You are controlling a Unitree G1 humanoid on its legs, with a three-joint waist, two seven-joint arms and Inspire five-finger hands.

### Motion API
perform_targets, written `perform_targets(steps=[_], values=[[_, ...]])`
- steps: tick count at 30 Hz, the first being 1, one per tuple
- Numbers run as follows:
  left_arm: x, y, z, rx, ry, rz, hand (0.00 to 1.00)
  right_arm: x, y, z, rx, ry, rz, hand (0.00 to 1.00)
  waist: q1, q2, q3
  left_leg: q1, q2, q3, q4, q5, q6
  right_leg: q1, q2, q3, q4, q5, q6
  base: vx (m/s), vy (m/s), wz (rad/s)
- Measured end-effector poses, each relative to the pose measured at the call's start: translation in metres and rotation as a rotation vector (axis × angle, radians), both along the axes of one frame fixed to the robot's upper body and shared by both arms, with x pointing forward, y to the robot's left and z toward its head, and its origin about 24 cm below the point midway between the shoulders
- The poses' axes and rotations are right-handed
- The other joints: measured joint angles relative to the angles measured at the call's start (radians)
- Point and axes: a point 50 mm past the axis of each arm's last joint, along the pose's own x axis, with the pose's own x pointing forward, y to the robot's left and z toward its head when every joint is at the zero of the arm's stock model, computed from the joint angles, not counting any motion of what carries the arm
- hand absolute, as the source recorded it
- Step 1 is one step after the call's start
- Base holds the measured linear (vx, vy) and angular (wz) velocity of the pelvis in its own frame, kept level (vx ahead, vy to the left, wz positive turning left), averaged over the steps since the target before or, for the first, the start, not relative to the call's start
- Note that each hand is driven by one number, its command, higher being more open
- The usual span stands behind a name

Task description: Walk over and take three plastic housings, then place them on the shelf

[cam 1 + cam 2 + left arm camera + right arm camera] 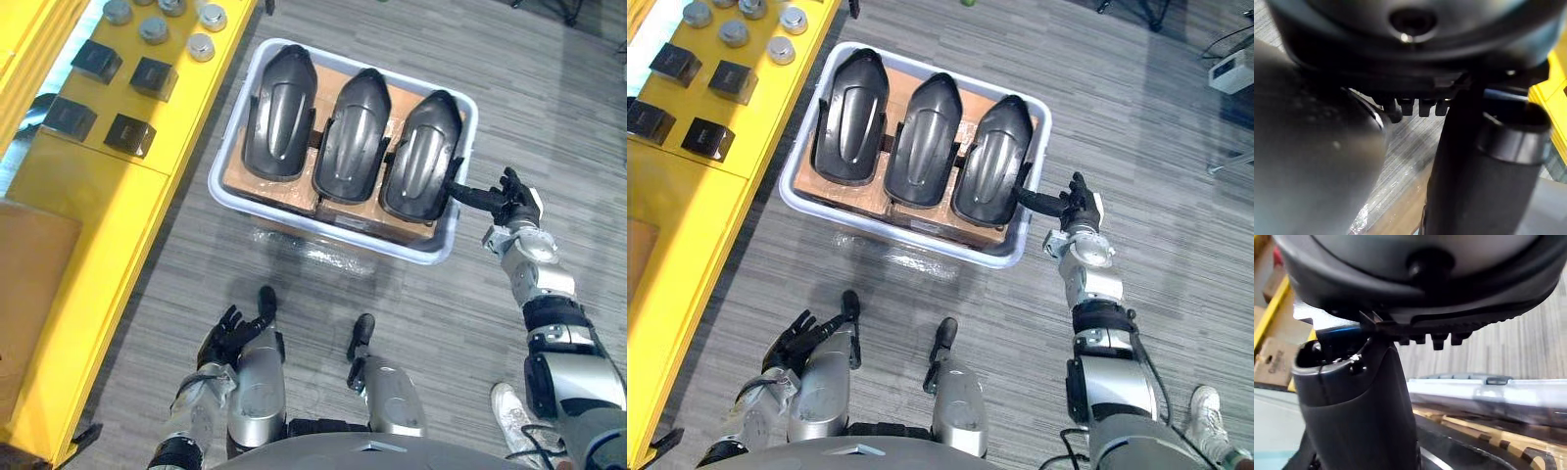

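Three black plastic housings lie side by side, all pointing the same way, in a pale bin [284, 213] on a film-wrapped carton, upper centre of the frame: the left housing [279, 113], the middle housing [353, 132] and the right housing [421, 157]. They rest on brown cardboard [240, 176] that lines the bin.

The right hand [511, 206] hangs at the bin's right rim, fingers straight and spread. Its thumb reaches left and touches the lower right edge of the right housing without clasping it.

The left hand [227, 338] hangs low at the lower left, well apart from the bin, its fingers loose and holding nothing.

Along the left edge runs a yellow shelf [98, 196] carrying black blocks [96, 61] and grey caps [155, 27].
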Motion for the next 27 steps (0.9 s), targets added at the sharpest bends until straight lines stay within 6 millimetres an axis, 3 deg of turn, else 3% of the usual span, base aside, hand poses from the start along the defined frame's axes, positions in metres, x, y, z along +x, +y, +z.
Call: perform_targets(steps=[7, 8, 12, 16, 22, 27], values=[[0.011, -0.013, 0.001, 0.029, 0.000, -0.106, 1.00, 0.015, -0.032, 0.064, -0.111, -0.013, -0.038, 1.00, 0.006, 0.056, 0.025, -0.051, -0.023, -0.030, 0.000, 0.019, 0.019, -0.055, -0.025, -0.026, 0.049, -0.002, 0.002, -0.04, 0.038, 0.15], [0.012, -0.015, 0.000, 0.022, 0.000, -0.109, 1.00, 0.015, -0.034, 0.069, -0.117, -0.006, -0.036, 0.00, 0.007, 0.059, 0.025, -0.058, -0.033, -0.036, 0.001, 0.021, 0.021, -0.061, -0.031, -0.032, 0.058, -0.007, 0.005, -0.04, 0.042, 0.16], [0.017, -0.021, 0.002, 0.025, -0.010, -0.144, 1.00, 0.015, -0.040, 0.070, -0.101, 0.053, -0.043, 0.00, 0.014, 0.066, 0.026, -0.096, -0.040, -0.063, 0.002, 0.032, 0.025, -0.087, -0.040, -0.055, 0.075, -0.015, 0.004, -0.05, 0.020, 0.23], [0.019, -0.025, 0.003, 0.026, -0.012, -0.160, 1.00, -0.003, -0.071, 0.072, -0.152, 0.168, -0.121, 0.00, 0.030, 0.085, 0.031, -0.098, -0.050, -0.085, 0.006, 0.038, 0.026, -0.090, -0.052, -0.070, 0.114, -0.040, 0.001, -0.03, 0.010, 0.17], [0.020, -0.028, 0.003, 0.029, -0.015, -0.174, 1.00, -0.008, -0.072, 0.051, -0.150, 0.313, -0.109, 0.00, 0.030, 0.102, 0.034, -0.099, -0.048, -0.088, 0.013, 0.042, 0.023, -0.097, -0.049, -0.069, 0.139, -0.055, -0.002, 0.00, 0.000, 0.00], [0.019, -0.029, 0.003, 0.036, -0.013, -0.177, 1.00, -0.009, -0.074, 0.053, -0.122, 0.307, -0.142, 0.00, 0.029, 0.102, 0.033, -0.083, -0.046, -0.082, -0.008, 0.058, 0.024, -0.096, -0.050, -0.063, 0.141, -0.055, -0.003, 0.00, -0.001, -0.01]])
